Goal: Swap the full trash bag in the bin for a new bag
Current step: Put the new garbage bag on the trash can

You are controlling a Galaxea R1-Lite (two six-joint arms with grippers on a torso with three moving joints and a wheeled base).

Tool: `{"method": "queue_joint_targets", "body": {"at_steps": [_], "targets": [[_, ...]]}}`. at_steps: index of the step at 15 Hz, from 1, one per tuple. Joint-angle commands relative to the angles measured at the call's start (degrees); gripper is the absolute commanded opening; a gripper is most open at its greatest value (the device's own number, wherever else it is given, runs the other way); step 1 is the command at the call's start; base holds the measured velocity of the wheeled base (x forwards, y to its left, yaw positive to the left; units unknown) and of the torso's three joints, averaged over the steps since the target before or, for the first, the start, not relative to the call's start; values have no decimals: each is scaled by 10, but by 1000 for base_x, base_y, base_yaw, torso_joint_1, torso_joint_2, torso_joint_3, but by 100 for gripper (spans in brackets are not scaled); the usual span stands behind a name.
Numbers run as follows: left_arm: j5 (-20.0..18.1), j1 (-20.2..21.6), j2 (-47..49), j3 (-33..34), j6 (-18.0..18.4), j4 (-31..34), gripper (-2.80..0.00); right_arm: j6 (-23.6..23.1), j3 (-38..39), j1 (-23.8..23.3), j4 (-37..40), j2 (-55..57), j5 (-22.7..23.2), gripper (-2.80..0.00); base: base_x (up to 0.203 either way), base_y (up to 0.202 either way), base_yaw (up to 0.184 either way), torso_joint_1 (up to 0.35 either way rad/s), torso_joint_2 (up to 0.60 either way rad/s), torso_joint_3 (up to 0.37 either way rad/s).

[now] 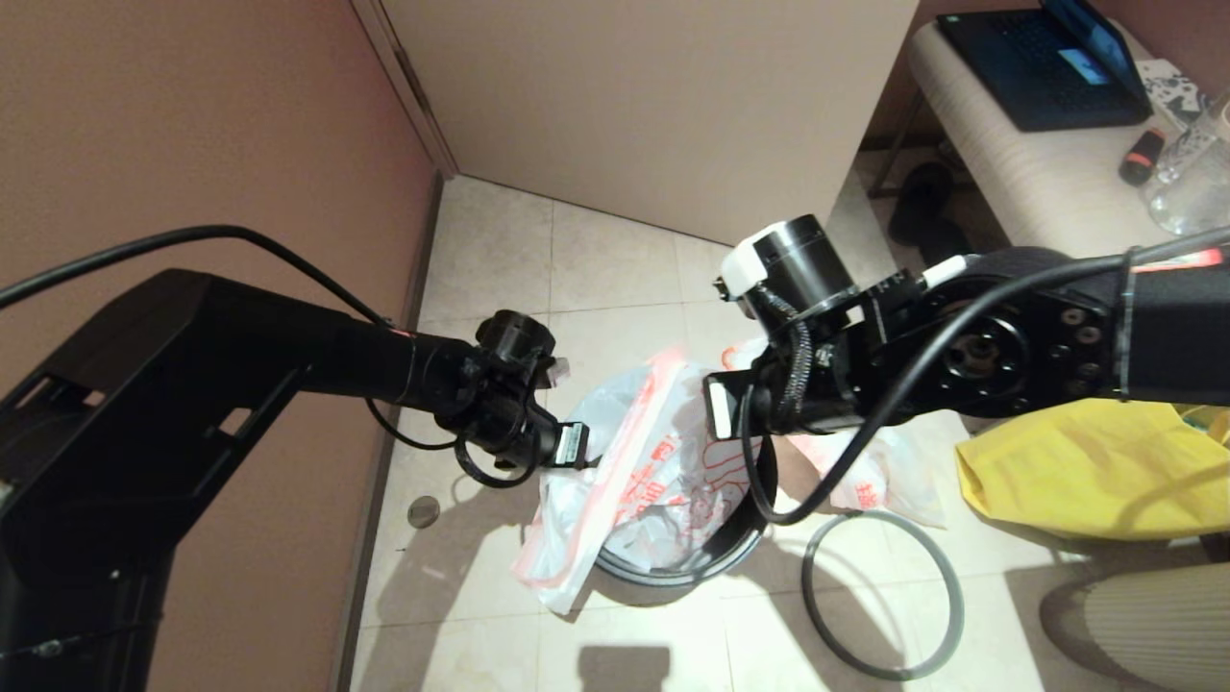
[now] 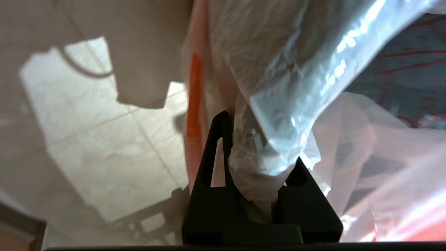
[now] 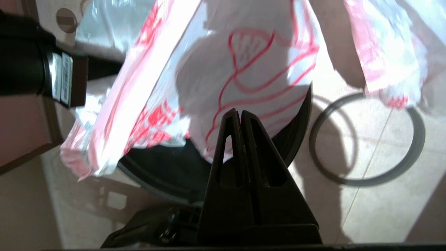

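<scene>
Beige floor tiles point(image 1: 500, 240) filled the corner between a brown wall point(image 1: 192, 115) and a pale door point(image 1: 653, 96), with a cushioned stool point(image 1: 1019, 183) carrying a laptop point(image 1: 1038, 67) off to the right. Down by the right arm sat a yellow cloth tote point(image 1: 1086, 471). And both arms were in over the bin point(image 1: 673, 567), black and round, standing on the tiles. The new bag point(image 1: 653, 461), translucent white with that big red line drawing and a pink band, hung spread over the bin's mouth, one side spilling down outside the wall toward the left. The left gripper point(image 2: 259, 167) had it, fingers clamped on a bunched twist of the plastic at the bag's left edge. The right gripper point(image 3: 239, 120) was at the bag's other side, above the bin's far rim, fingers pressed tight together; whether any film was caught between them couldn't be told. The full trash bag point(image 1: 884, 481) lay on the floor just right of the bin, partly hidden behind the right arm. The grey hoop point(image 1: 884, 596) lay flat on the tiles, off the bin, just beside it on the right.
</scene>
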Motion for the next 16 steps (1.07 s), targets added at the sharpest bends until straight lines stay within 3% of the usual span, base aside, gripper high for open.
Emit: {"method": "queue_joint_targets", "body": {"at_steps": [1,4,7,11,14,16], "targets": [[36,10,14,62,-4,-28,-280,-38,-87,10,2,102,-4,-280,0,0,0,0,0,0],[67,16,26,160,-14,-231,-280,-92,-151,39,4,125,-12,-280,0,0,0,0,0,0],[66,7,39,199,-18,-309,-280,-121,-152,48,13,137,-31,-280,0,0,0,0,0,0],[67,8,54,260,-12,-487,-280,-145,-152,77,54,136,-30,-280,0,0,0,0,0,0],[63,17,57,267,-13,-509,-280,-144,-152,71,52,130,20,-280,0,0,0,0,0,0],[60,17,58,267,-13,-509,-280,-107,-152,61,51,130,67,-280,0,0,0,0,0,0]]}}
